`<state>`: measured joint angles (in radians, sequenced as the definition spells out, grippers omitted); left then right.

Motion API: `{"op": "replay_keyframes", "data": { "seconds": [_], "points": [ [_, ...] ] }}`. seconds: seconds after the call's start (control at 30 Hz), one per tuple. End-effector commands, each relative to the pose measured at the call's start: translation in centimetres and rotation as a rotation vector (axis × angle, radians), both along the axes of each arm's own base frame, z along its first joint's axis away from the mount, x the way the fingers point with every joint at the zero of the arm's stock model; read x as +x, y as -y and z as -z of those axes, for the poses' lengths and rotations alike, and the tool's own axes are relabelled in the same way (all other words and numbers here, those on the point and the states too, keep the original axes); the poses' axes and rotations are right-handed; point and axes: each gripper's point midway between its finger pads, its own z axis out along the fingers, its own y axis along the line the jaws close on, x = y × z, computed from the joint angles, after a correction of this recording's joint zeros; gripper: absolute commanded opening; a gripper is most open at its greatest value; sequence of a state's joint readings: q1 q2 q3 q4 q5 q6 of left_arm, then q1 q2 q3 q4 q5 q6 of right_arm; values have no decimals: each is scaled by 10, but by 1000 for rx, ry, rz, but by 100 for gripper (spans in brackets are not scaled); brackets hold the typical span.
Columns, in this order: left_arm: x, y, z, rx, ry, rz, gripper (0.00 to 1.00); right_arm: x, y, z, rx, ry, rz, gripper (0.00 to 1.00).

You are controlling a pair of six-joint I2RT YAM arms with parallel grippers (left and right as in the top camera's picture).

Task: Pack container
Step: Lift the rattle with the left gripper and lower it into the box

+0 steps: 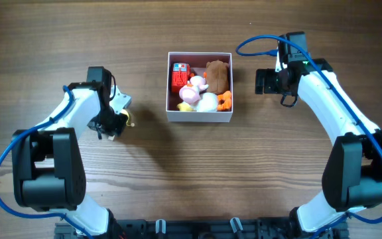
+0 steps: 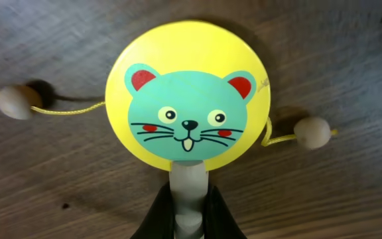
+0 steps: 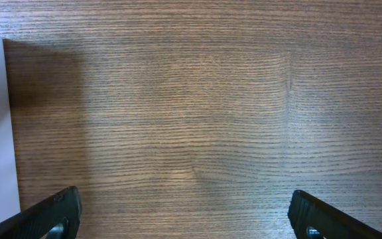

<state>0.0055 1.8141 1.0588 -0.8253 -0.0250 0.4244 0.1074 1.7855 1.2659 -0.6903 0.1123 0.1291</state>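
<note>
Nearest my left wrist lens, the left gripper (image 2: 190, 219) is clamped on the white handle (image 2: 190, 194) of a rattle drum (image 2: 188, 99), jaws nearly together with only the stem between them. I judge the stem was chosen because the disc is too broad for the fingers. Working down in size: the wooden table (image 1: 257, 172) fills every view. The container (image 1: 199, 117) sits at 12 o'clock from the table's centre, open side up, already crowded with toys: a brown plush (image 1: 217, 74) at its 1 o'clock, a red block (image 1: 180, 75) at 11, white and pink pieces in the middle and an orange piece (image 1: 225, 99) at 4. The left gripper lies at the container's 9 o'clock, well apart, so the drum is not yet packed. I cannot tell whether the drum rests on the wood or hangs just above it. The right gripper (image 1: 268, 81) waits at the container's 3 o'clock, jaws spread wide over bare wood, holding nothing, I guess parked clear of the box. Smallest are the drum's two beads, one (image 2: 15, 101) at the disc's 9 o'clock, the other (image 2: 312, 132) at 3, slack on yellow strings
</note>
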Motion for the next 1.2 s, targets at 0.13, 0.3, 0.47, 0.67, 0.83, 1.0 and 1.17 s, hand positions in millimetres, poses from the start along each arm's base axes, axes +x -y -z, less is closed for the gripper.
{"op": "replay_keyframes", "data": {
  "seconds": [0.13,0.3,0.47,0.67,0.83,1.0,1.17],
  "points": [
    [68,2,-52,-25,206,-189,4,1,0,-4,3,12,-9,99],
    [102,13,-114,-61,339,-276,4,1,0,-4,2,12,-10,100],
    [121,52,-172,-135,465,-315,4,1,0,-4,3,12,-9,100],
    [127,134,-213,-292,574,-338,4,1,0,-4,3,12,-9,100],
    [115,187,-217,-402,550,-438,4,1,0,-4,2,12,-10,100],
    [102,235,-212,-454,528,-397,4,1,0,-4,3,12,-9,99],
    [100,267,-180,-440,483,-340,4,1,0,-4,2,12,-10,99]
  ]
}}
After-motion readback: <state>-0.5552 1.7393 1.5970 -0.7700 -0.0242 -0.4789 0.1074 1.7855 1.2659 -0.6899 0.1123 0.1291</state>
